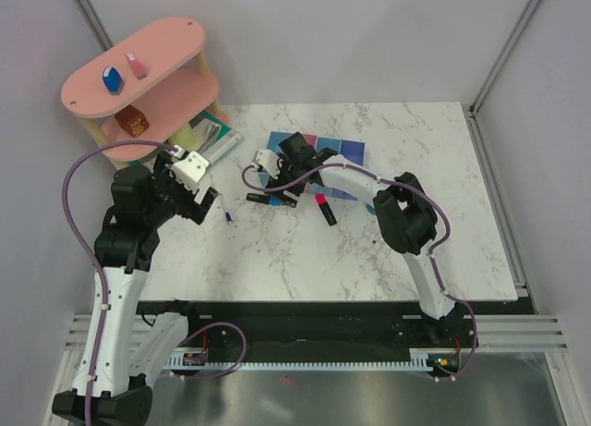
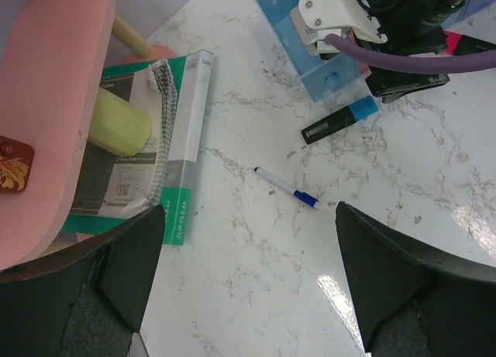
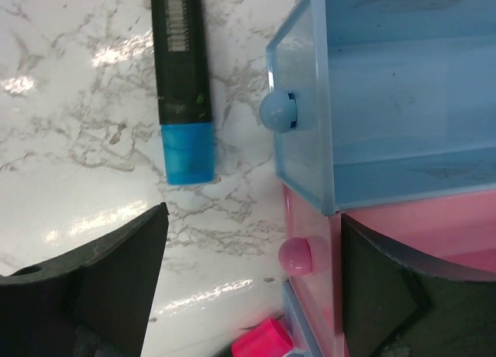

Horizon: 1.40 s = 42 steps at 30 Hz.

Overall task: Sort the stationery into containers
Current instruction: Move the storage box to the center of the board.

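The black marker with blue cap (image 1: pixel 263 200) lies in front of the row of joined bins (image 1: pixel 343 151). It also shows in the right wrist view (image 3: pixel 184 86) and the left wrist view (image 2: pixel 339 120). My right gripper (image 1: pixel 282 178) (image 3: pixel 248 291) is open and empty, low over the table beside the light blue bin (image 3: pixel 387 101) and pink bin (image 3: pixel 403 225). The pink-capped marker (image 1: pixel 325 209) lies right of it. The thin pen (image 1: pixel 224 211) (image 2: pixel 287 188) lies just ahead of my open, empty left gripper (image 1: pixel 205 202) (image 2: pixel 248 295). Blue eraser (image 1: pixel 113 79) and pink eraser (image 1: pixel 137 66) sit on the shelf. The teal-blue pot is partly in view beside my right arm.
The pink oval tiered shelf (image 1: pixel 138 84) stands at the far left with a small orange object (image 1: pixel 136 123) on its lower tier. A green-edged book (image 1: pixel 211 135) (image 2: pixel 167 156) lies by its foot. White walls close the table's left, back and right.
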Motion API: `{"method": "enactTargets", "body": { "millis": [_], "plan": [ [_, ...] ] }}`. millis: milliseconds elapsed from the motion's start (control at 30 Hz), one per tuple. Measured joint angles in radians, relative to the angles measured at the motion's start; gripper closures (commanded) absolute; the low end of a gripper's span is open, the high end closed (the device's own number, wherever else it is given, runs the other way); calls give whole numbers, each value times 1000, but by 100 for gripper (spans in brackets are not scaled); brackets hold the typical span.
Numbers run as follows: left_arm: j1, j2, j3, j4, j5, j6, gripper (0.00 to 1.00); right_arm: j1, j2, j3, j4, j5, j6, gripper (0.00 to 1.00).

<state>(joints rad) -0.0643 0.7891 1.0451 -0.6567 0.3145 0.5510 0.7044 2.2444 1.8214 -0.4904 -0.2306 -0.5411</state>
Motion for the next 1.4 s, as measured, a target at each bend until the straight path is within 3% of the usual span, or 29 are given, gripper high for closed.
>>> {"method": "enactTargets", "body": {
  "millis": [467, 800, 933, 1100, 1400],
  "plan": [
    [0, -6, -17, 0, 6, -14, 4, 4, -92, -80, -76, 20, -82, 15],
    [0, 16, -53, 15, 86, -11, 7, 4, -204, -75, -80, 63, 32, 16],
    [-3, 105, -68, 35, 138, 29, 15, 3, -361, -134, -64, 44, 121, 18],
    [-31, 279, -66, 66, 147, 87, 16, 2, -513, -280, -47, 0, 194, 18],
    [-109, 467, -70, 153, 131, 207, 16, -5, -528, -538, -65, -27, 251, 21]
  ]
}}
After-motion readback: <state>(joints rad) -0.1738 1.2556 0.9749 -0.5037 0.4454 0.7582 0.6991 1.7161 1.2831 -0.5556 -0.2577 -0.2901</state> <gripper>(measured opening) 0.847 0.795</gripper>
